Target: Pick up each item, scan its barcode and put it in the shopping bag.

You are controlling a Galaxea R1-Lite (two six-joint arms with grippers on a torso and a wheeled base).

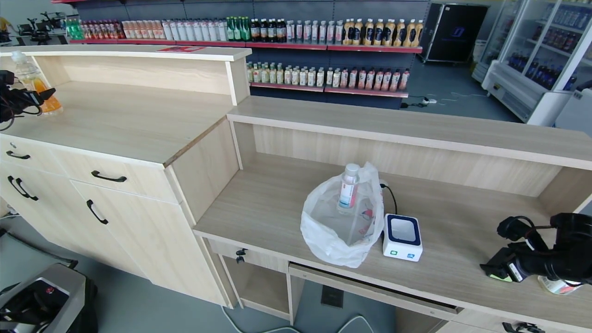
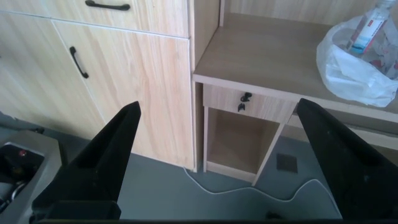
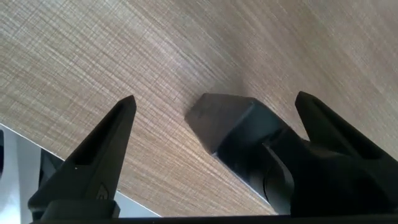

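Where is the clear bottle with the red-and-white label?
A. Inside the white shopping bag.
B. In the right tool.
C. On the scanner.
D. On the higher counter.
A: the bottle stands upright inside the shopping bag, its cap above the rim, beside the scanner.

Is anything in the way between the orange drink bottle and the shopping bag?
Nothing visible stands between them. The orange drink bottle sits on the higher counter; the shopping bag is on the lower counter, down a step.

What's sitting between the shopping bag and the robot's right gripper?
The white scanner box, right beside the shopping bag; then bare counter up to the right gripper. The head view shows it.
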